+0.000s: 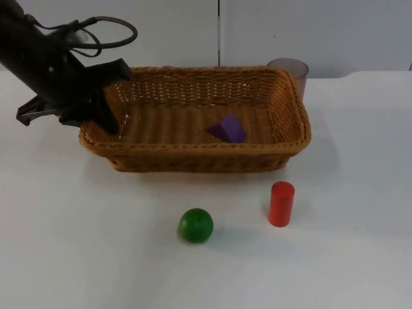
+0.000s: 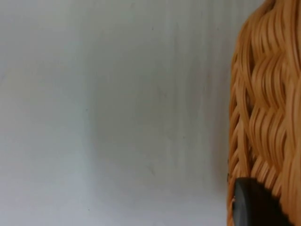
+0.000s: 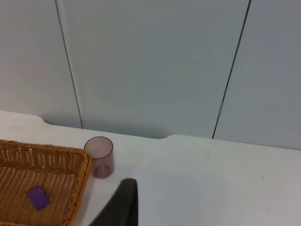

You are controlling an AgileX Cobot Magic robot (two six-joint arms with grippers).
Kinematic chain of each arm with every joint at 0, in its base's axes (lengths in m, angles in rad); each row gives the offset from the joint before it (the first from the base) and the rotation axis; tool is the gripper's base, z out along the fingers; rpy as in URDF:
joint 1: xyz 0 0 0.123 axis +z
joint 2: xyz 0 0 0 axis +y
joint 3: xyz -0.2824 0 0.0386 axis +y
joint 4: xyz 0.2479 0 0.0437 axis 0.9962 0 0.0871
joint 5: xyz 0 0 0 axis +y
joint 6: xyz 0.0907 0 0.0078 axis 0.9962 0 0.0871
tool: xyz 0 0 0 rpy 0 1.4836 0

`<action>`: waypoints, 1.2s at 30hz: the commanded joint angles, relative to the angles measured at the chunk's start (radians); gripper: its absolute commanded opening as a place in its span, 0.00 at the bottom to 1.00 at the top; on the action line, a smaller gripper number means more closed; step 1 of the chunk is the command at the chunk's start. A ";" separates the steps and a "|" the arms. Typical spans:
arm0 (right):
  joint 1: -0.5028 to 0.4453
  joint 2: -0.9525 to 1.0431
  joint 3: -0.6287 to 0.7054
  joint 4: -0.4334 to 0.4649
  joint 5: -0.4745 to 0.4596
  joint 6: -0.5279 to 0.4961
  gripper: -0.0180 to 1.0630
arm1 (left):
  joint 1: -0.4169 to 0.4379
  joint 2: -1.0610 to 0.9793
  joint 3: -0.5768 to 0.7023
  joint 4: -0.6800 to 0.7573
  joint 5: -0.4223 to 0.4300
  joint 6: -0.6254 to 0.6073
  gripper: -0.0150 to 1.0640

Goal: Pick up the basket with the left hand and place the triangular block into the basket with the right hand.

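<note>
The one woven basket (image 1: 193, 158) lies on the white bench (image 1: 96, 257) with its long axis running left to right across the top view, open side up; inside it, right of the middle of its floor, sits the single purple triangular block (image 1: 227, 129), its sloped face turned toward the front wall; the right wrist view shows the same block (image 3: 37, 197) as a small purple patch on the weave of the basket (image 3: 82, 179). The left claw (image 1: 106, 119) is at the basket's left end wall, one finger inside against the wall, clamped on the rim as far as the top view shows; the other finger is hidden behind the arm; in the left wrist view the basket's wall (image 2: 263, 117) stands against a black fingertip. The right claw is raised over the bench's far right; whether it is open or closed I cannot tell. One green ball (image 1: 196, 225) and one upright red cylinder (image 1: 281, 203) stand in front of the basket, apart from it; one tinted cup (image 1: 293, 69) stands behind its right corner, partly hidden.
</note>
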 commanded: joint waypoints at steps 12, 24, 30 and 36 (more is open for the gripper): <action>-0.005 -0.006 0.001 -0.008 0.005 -0.001 0.99 | 0.004 -0.074 -0.005 -0.009 0.054 -0.002 0.01; -0.005 -0.006 0.001 -0.008 0.005 -0.005 0.99 | 0.060 -0.074 0.026 -0.048 0.059 0.097 0.01; -0.005 -0.003 0.001 -0.032 0.005 -0.005 0.99 | 0.087 -0.072 0.046 -0.064 0.025 0.122 0.01; -0.005 0.012 0.001 -0.024 -0.002 0.003 0.99 | 0.087 -0.028 0.046 -0.133 0.003 0.142 0.01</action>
